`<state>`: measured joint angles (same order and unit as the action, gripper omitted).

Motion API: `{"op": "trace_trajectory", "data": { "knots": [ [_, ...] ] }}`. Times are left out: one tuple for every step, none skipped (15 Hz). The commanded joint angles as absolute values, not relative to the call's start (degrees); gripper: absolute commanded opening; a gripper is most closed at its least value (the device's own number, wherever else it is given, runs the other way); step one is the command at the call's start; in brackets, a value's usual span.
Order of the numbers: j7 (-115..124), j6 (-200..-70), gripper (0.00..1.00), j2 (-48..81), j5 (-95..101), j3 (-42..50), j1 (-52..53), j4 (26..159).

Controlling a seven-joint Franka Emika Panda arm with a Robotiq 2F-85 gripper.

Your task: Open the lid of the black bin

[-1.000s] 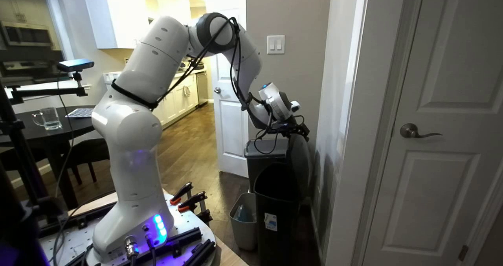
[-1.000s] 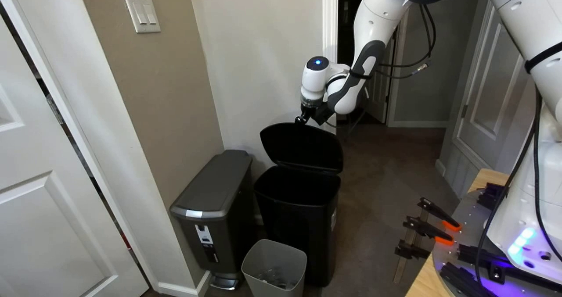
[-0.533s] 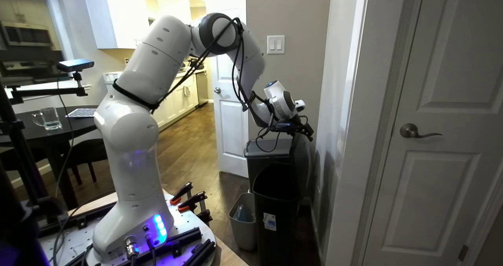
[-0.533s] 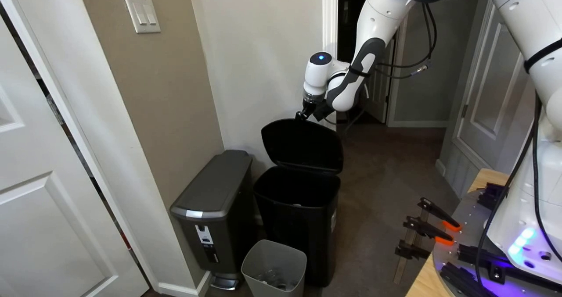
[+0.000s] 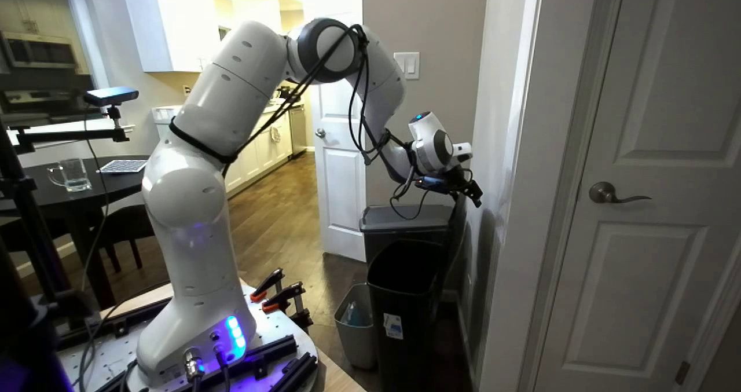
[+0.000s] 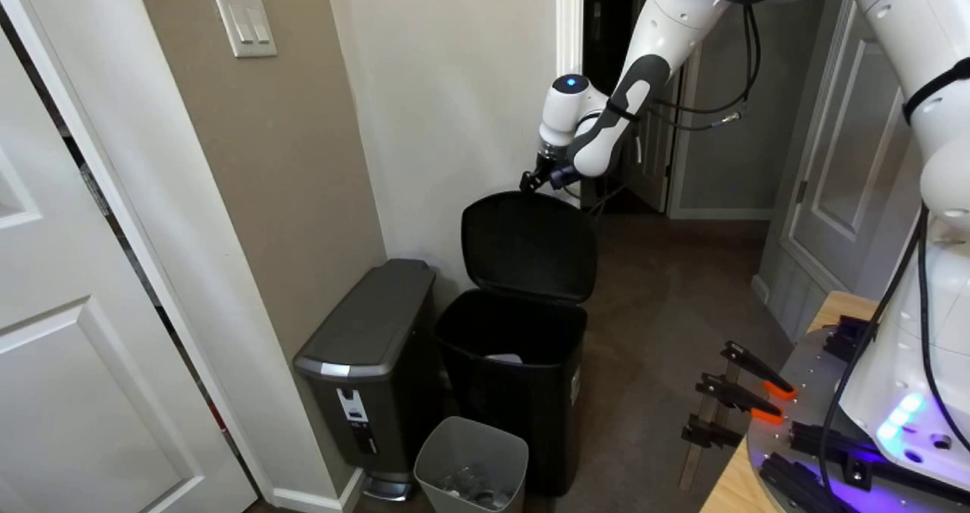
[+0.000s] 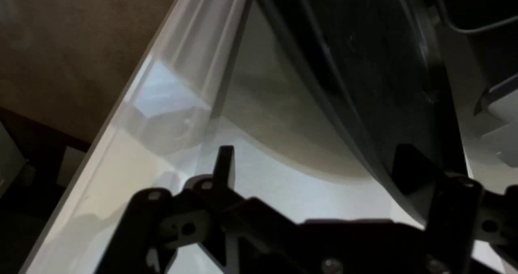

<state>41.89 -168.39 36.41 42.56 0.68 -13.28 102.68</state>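
The black bin [image 6: 523, 414] stands on the floor, its mouth uncovered; its pale label shows in an exterior view [image 5: 393, 326]. Its dark lid [image 6: 530, 246] is raised about upright at the wall side, also seen nearly edge-on in an exterior view [image 5: 455, 238]. My gripper [image 6: 530, 182] is at the lid's top edge, near the wall, and also shows in an exterior view [image 5: 472, 193]. In the wrist view my gripper [image 7: 319, 168] has its fingers wide apart. The lid [image 7: 376, 71] runs down to the right finger and overlaps it; whether they touch is unclear. The left finger is over pale wall.
A dark grey step bin [image 6: 367, 316] stands beside the black bin. A small grey container [image 6: 471, 467] is in front. The pale wall [image 6: 462, 104] is close behind the lid and gripper. Black clamps [image 6: 739, 392] stick out from the robot's table edge.
My gripper has moved toward the wall and slightly up. The lid has swung further back with it. The black bin has shifted slightly, and a pale item shows inside it.
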Motion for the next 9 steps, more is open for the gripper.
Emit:
{"op": "trace_trajectory", "data": {
  "knots": [
    [32.6,-169.0,1.00,35.3,29.1,3.1,-11.6,101.1],
    [29.5,-168.9,1.00,35.2,24.8,4.2,-10.7,100.3],
    [27.0,-168.9,1.00,35.1,21.0,5.5,-9.6,99.7],
    [24.9,-168.9,1.00,34.9,18.0,6.5,-8.7,99.1],
    [23.3,-168.9,1.00,34.8,15.5,7.5,-7.8,98.6],
    [21.9,-168.9,1.00,34.5,13.4,8.1,-7.2,98.3],
    [20.7,-168.9,1.00,34.3,11.6,8.5,-6.7,98.1],
    [19.5,-168.7,1.00,34.0,9.6,8.1,-6.8,98.1],
    [18.0,-168.3,1.00,33.8,7.6,7.3,-7.2,98.0]
  ]
}}
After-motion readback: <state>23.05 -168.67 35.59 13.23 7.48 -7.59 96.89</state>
